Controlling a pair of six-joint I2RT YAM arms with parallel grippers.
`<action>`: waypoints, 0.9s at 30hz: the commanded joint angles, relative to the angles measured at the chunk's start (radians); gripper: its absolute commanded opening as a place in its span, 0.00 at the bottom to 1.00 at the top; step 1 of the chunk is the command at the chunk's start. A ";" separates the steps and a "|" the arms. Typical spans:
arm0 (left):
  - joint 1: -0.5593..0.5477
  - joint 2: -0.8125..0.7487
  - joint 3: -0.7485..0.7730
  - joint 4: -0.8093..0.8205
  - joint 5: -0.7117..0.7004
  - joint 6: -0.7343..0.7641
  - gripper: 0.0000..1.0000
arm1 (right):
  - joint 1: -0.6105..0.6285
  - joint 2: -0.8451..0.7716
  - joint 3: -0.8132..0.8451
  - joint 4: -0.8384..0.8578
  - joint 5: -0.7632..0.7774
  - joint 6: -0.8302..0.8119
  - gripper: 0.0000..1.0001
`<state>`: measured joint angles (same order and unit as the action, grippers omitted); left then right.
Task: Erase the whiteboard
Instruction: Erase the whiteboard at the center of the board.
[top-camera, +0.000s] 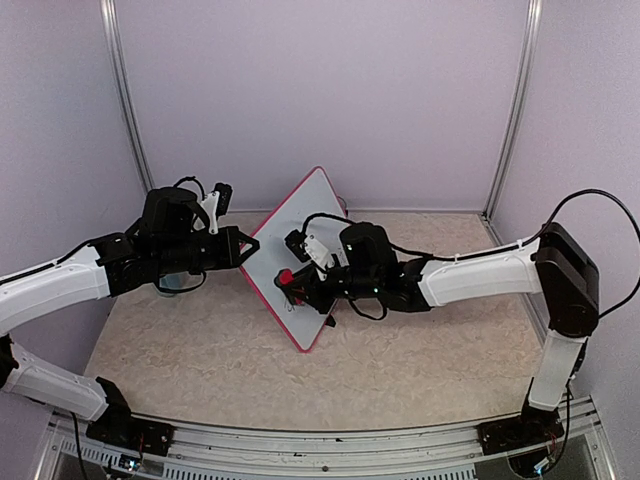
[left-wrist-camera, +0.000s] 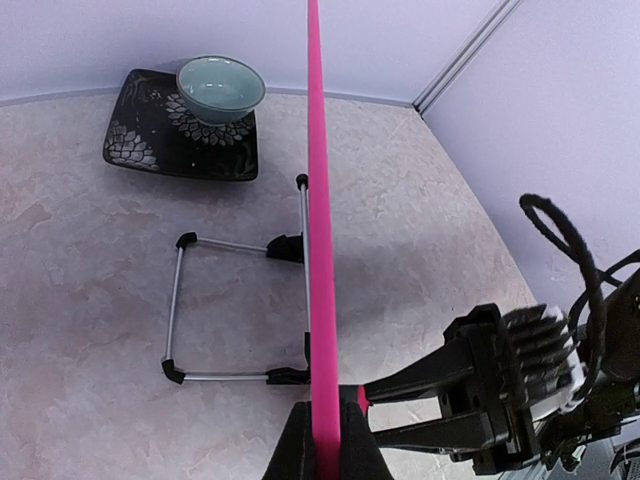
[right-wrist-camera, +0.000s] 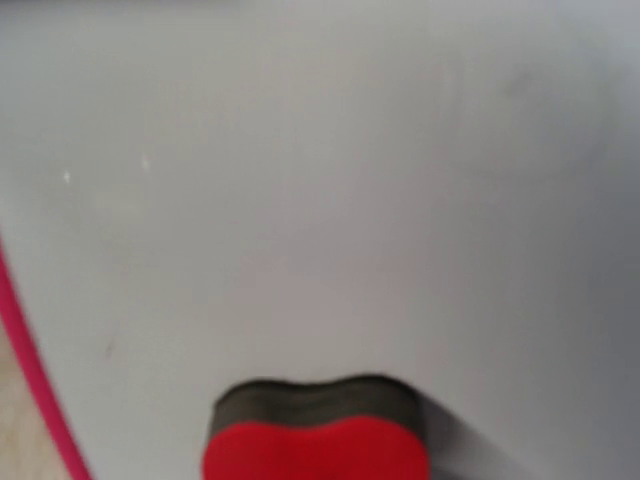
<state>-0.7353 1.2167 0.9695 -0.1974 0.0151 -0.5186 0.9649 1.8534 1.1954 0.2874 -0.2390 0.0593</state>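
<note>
The whiteboard, white with a pink-red frame, is held up on one corner, tilted like a diamond. My left gripper is shut on its left edge. In the left wrist view the frame runs up as a thin pink line from between my left gripper's jaws. My right gripper is shut on a red eraser with a dark felt face, pressed flat on the board's lower part. The right wrist view shows the eraser against the white surface, which bears only faint specks; the fingers are out of frame.
A silver wire stand lies on the beige tabletop behind the board. Farther back sits a black patterned plate holding a pale green bowl. Lilac walls close in the back and sides. My right arm's gripper body is close to the board's face.
</note>
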 joint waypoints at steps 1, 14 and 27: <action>-0.027 0.021 -0.005 -0.034 0.096 0.025 0.00 | 0.051 -0.008 -0.070 -0.095 0.041 -0.023 0.02; -0.030 0.015 -0.008 -0.030 0.102 0.026 0.00 | 0.056 0.013 -0.178 -0.103 0.054 0.008 0.02; -0.033 0.014 -0.008 -0.034 0.096 0.023 0.00 | 0.058 -0.044 0.014 -0.170 0.112 -0.041 0.02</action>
<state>-0.7414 1.2167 0.9695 -0.1860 0.0322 -0.5117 1.0153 1.8416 1.1042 0.1104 -0.1619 0.0410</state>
